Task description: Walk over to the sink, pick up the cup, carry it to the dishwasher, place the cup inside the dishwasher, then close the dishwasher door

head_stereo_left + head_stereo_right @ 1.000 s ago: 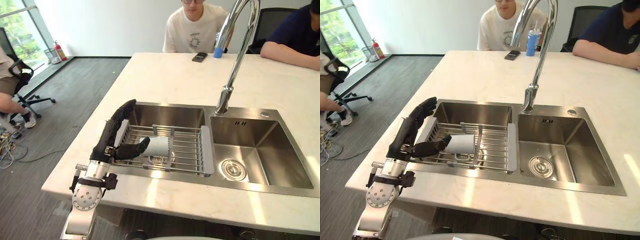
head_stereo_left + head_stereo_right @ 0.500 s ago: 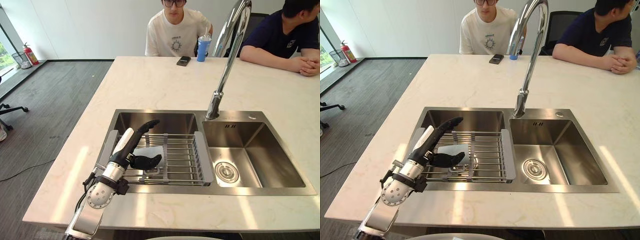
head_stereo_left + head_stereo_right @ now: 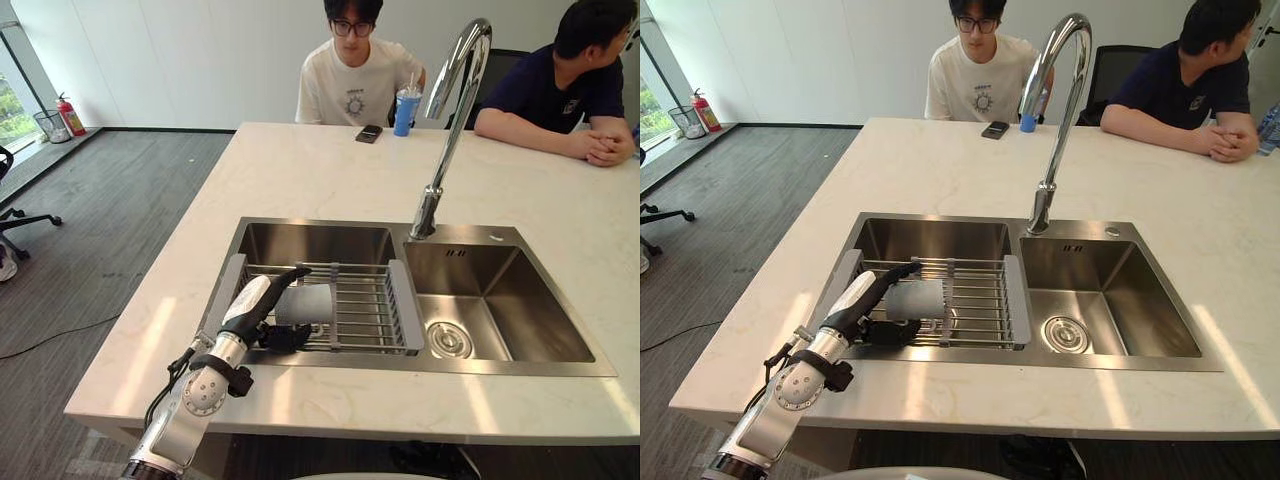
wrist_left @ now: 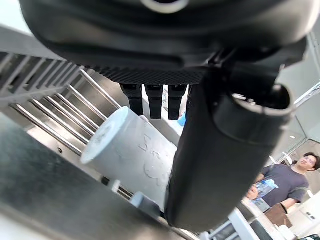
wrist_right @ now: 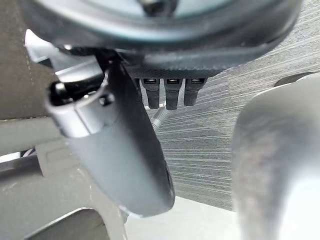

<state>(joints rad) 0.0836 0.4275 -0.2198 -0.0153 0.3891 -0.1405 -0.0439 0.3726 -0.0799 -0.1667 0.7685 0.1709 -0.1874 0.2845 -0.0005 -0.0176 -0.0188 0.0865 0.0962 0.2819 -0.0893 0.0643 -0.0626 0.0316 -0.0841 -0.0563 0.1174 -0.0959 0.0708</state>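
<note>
A pale grey cup (image 3: 306, 303) lies on its side on the wire rack (image 3: 360, 305) across the left basin of the steel sink (image 3: 310, 238). My left hand (image 3: 252, 300) reaches in from the counter's front edge. Its straight fingers (image 3: 290, 274) lie along the top of the cup and its thumb (image 3: 285, 338) sits low at the cup's near side. In the left wrist view the cup (image 4: 125, 150) lies just past the fingers (image 4: 154, 100), with the thumb (image 4: 215, 165) beside it. My right hand (image 5: 115, 150) hangs open over grey floor.
A tall curved faucet (image 3: 452, 110) stands between the basins; the right basin (image 3: 500, 310) holds only its drain. Two people sit at the counter's far side by a blue cup (image 3: 404, 108) and a phone (image 3: 368, 133). The pale counter (image 3: 330, 170) surrounds the sink.
The camera has shifted. My left hand has dropped from upright at the rack's left end and now lies low over the cup, thumb under its near side.
</note>
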